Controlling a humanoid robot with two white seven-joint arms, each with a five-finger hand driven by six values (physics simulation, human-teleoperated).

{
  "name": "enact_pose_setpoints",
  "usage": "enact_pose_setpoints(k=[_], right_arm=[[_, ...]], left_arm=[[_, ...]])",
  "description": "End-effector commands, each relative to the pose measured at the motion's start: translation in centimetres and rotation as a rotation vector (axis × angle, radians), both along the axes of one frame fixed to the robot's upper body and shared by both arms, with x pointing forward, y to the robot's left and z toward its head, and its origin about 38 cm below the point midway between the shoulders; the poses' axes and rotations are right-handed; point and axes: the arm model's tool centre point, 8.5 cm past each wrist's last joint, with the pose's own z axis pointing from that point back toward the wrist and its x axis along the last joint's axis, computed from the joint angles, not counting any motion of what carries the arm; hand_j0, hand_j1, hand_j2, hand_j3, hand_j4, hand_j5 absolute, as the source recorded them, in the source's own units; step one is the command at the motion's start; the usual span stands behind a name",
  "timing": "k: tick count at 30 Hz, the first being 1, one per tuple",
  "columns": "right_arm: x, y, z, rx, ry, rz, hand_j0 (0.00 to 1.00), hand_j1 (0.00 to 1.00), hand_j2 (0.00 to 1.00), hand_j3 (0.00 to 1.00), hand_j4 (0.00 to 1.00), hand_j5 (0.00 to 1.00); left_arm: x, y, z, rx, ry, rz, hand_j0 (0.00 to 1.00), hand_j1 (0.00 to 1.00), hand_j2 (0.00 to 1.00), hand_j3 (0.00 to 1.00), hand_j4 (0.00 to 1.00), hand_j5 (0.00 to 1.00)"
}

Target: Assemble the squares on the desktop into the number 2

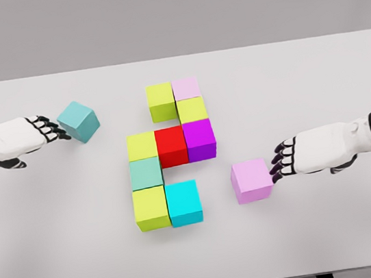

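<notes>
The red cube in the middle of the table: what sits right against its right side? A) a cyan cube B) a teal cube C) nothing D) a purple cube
D: the red cube has a purple cube flush against its right side, in the middle row of the figure.

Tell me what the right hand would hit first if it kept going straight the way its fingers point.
The right hand points left, with its fingertips at the pink cube; that cube comes first. Beyond it lies the cyan cube at the bottom of the block figure. Whether the fingers already touch the pink cube is unclear.
</notes>
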Motion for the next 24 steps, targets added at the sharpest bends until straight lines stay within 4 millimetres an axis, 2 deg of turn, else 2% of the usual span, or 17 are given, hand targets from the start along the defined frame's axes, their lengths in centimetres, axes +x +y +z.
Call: enact_pose_setpoints(k=[1,10,12,16,17,22,24], right_arm=[[0.0,0.3,0.0,0.008,0.001,0.003,0.98,0.98,0.98,0.98,0.98,0.98],[0.2,0.2,0.2,0.003,-0.008,0.0,0.98,0.98,0.98,0.98,0.98,0.98],[0.3,0.0,0.2,-0.004,-0.014,-0.001,0.98,0.98,0.98,0.98,0.98,0.98],[0.3,0.1,0.2,-0.007,-0.019,0.001,0.98,0.98,0.98,0.98,0.98,0.98],[0.4,0.1,0.2,-0.006,-0.02,0.002,0.98,0.98,0.98,0.98,0.98,0.98],[0.5,0.8,0.1,0.003,-0.021,0.017,0.98,0.98,0.98,0.98,0.98,0.98],[0.5,0.9,0.1,0.004,-0.021,0.018,0.98,0.98,0.98,0.98,0.98,0.98]], left_arm=[[0.1,-0.4,-0.2,-0.011,0.003,-0.002,0.96,0.96,0.96,0.96,0.96,0.96],[0.7,-1.8,-0.2,-0.033,-0.006,-0.023,0.96,0.96,0.96,0.96,0.96,0.96],[1.0,-2.6,-0.1,-0.045,-0.014,-0.035,0.96,0.96,0.96,0.96,0.96,0.96],[1.5,-2.4,0.4,-0.043,-0.025,-0.028,0.96,0.96,0.96,0.96,0.96,0.96],[1.7,-3.0,0.4,-0.052,-0.027,-0.034,0.96,0.96,0.96,0.96,0.96,0.96],[2.5,-2.9,0.0,-0.051,-0.024,-0.014,0.98,0.98,0.98,0.98,0.98,0.98],[2.7,-3.4,0.0,-0.056,-0.025,-0.02,0.98,0.98,0.98,0.98,0.98,0.98]])
